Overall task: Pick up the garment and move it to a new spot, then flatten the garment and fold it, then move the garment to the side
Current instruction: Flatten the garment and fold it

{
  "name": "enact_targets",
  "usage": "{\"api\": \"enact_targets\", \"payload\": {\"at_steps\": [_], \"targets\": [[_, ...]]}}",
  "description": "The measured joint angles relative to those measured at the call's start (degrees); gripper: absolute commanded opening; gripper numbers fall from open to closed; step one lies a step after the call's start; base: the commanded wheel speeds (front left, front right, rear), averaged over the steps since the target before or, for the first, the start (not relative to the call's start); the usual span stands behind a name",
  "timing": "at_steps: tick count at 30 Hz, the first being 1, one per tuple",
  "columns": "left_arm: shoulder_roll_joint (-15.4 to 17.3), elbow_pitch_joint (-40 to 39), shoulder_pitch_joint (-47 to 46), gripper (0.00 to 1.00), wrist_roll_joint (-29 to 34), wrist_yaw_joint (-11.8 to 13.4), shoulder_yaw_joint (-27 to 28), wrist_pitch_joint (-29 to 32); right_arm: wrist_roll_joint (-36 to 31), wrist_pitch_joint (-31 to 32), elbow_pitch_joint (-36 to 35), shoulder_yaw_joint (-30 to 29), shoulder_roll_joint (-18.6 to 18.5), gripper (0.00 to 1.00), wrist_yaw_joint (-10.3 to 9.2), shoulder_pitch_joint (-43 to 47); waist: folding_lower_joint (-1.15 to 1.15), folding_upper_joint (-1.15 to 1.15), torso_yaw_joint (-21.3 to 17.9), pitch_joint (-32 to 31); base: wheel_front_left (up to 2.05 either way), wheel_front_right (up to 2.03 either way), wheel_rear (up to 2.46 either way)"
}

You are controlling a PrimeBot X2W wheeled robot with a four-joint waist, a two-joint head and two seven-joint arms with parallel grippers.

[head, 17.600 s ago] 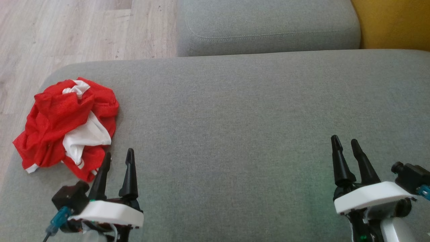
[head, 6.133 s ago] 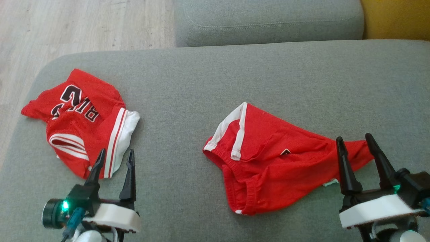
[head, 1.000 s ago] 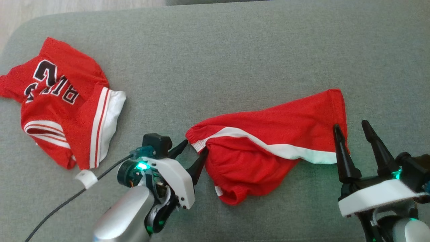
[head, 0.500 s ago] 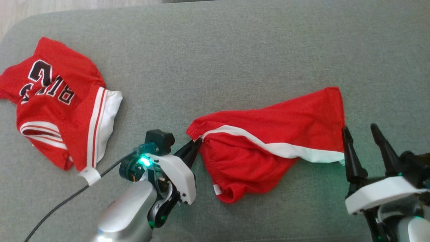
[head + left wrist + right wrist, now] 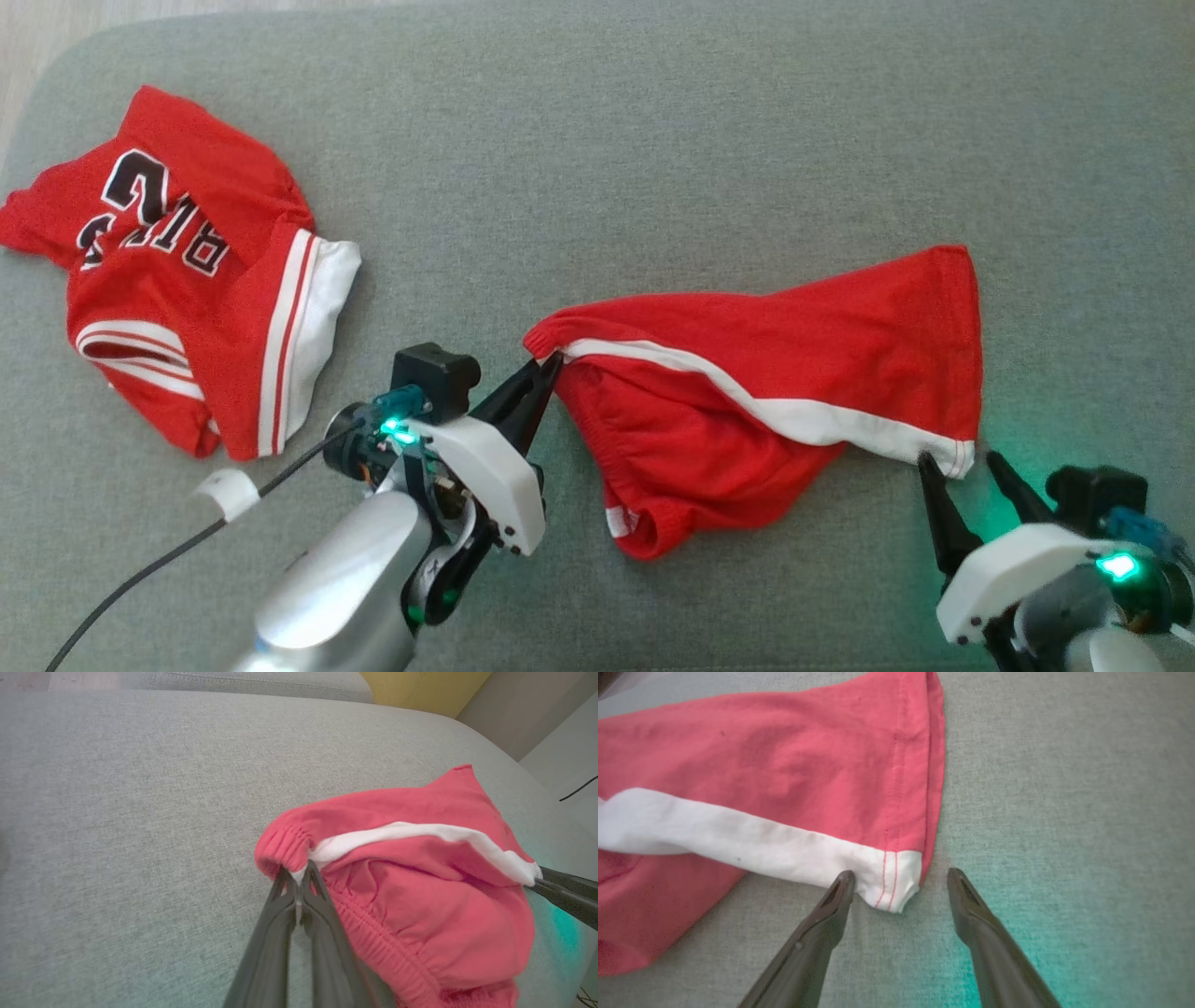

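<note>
The garment (image 5: 747, 392) is a pair of red shorts with a white side stripe, lying crumpled across the grey couch cushion (image 5: 653, 140). My left gripper (image 5: 549, 366) is shut on its elastic waistband corner (image 5: 285, 847) at the left end. My right gripper (image 5: 962, 459) stands open at the other end, its fingers straddling the white hem corner (image 5: 896, 882) without closing on it. The right gripper's fingertips (image 5: 544, 882) also show at the right edge of the left wrist view, beside the stripe's end.
A red jersey (image 5: 177, 289) with black lettering and white trim lies at the cushion's left. A black cable (image 5: 140, 579) with a white tag trails from my left arm. The cushion's right end drops off toward pale floor (image 5: 560, 756).
My left gripper closed on the waistband corner. My right gripper moved down and back until its open fingers flank the white hem corner. The camera shifted a little.
</note>
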Motion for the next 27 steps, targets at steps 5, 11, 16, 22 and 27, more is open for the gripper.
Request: {"api": "enact_targets", "payload": {"at_steps": [5,11,16,22,27], "targets": [[0.36,-1.83,1.08,0.00,0.00,0.86,0.03,-0.12,1.26,1.14,1.46,1.76,-0.05,0.83,0.00,-2.16,0.00,0.00,0.17,0.15,0.00,0.00,0.00],[1.27,-4.15,1.64,0.00,0.25,1.27,0.20,-2.59,3.52,2.19,0.64,2.09,-0.38,0.00,0.00,-2.53,0.00,0.00,0.27,-0.40,0.00,0.00,0.00],[5.10,-12.92,2.19,0.00,2.69,2.83,1.81,-4.26,3.91,0.38,-9.96,0.76,-1.97,0.00,0.00,-3.20,0.00,0.00,0.04,-2.21,0.00,0.00,0.00],[12.18,-29.13,1.09,0.00,5.70,4.77,4.75,-2.13,2.37,3.01,-27.00,-2.26,-5.03,0.00,0.00,-6.51,0.00,0.00,0.16,-5.44,0.00,0.00,0.00],[15.99,-40.76,-5.21,0.00,8.28,5.14,7.45,1.67,1.46,7.67,-38.75,-5.88,-9.38,0.00,0.00,-12.55,0.00,0.00,0.73,-8.09,0.00,0.00,0.00]]}}
